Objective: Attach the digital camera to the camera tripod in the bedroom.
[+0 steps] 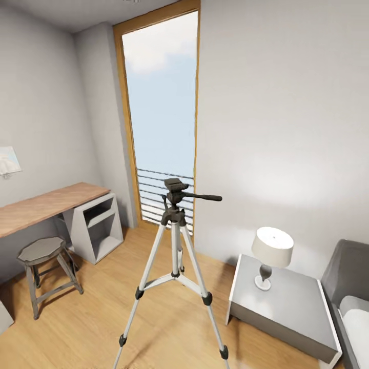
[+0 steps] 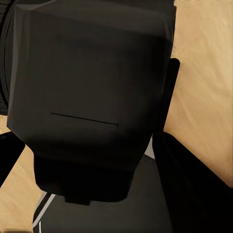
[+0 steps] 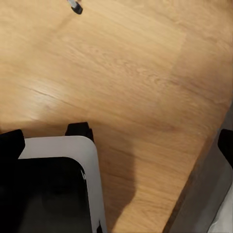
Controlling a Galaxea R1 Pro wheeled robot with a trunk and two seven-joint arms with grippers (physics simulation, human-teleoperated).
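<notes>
The camera tripod (image 1: 175, 241) stands on the wood floor in the middle of the head view. It has silver legs and a black head (image 1: 176, 185) with nothing on it, and its pan handle (image 1: 205, 197) points right. In the left wrist view the black body of the digital camera (image 2: 87, 97) sits very close between dark fingers (image 2: 168, 97), with my left gripper (image 2: 87, 145) shut on it. My right gripper (image 3: 119, 143) hangs open over bare floor, fingertips (image 3: 10, 141) at the picture's two sides. One tripod foot (image 3: 74, 6) shows beyond it.
A wooden desk (image 1: 46, 205) with a white shelf unit and a grey stool (image 1: 43, 256) are on the left. A grey nightstand (image 1: 287, 302) with a lamp (image 1: 271, 251) and the bed's edge (image 1: 353, 307) are on the right. The tall window (image 1: 161, 113) is behind the tripod. My white-and-black base (image 3: 58, 189) is below the right wrist.
</notes>
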